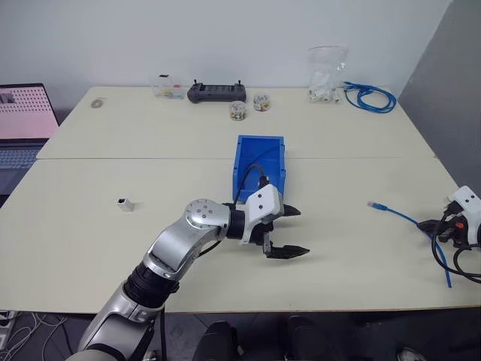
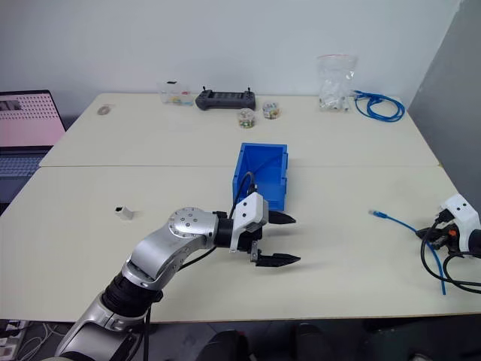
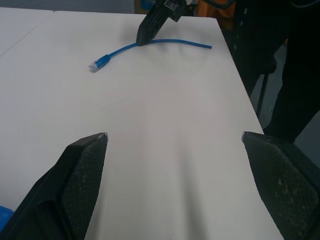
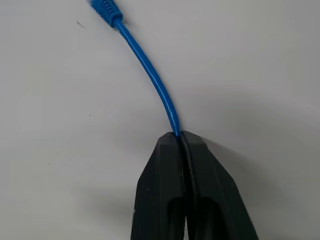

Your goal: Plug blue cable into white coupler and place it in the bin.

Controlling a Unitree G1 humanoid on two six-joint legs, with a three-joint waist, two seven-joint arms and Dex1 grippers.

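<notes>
- Two hands are in play, and I'm steering toward a mate-up between them: my right hand [image 4: 182,137] sits at the desk's [image 1: 150,226] right edge, my left hand [image 1: 289,232] near the middle, just in front of the bin [image 1: 261,162].
- The blue cable [image 1: 398,214] lies on the desk on my right side. Its long axis runs from the pale plug [image 1: 374,204], which points toward the desk's centre, back under my right hand toward the desk's front right, ending on the desk.
- My right hand's fingers are pressed together on the blue cable, pinching the cord some way behind the plug; the free length with the plug sticks out ahead of the fingertips, lying on the desk.
- My left hand is spread wide and holds nothing; its fingers [image 3: 82,170] hover above bare desk, aimed rightward at the plug.
- The white coupler [image 1: 125,204] sits alone on the left part of the desk, well apart from both hands, and nearer my left arm.
- My reading: the cable is grasped, the coupler not yet picked up. The left hand would have to swing back leftward for it, away from where it now points.
- Risk as I judge it: the grip is far from the plug, so the tip may flop during insertion.
</notes>
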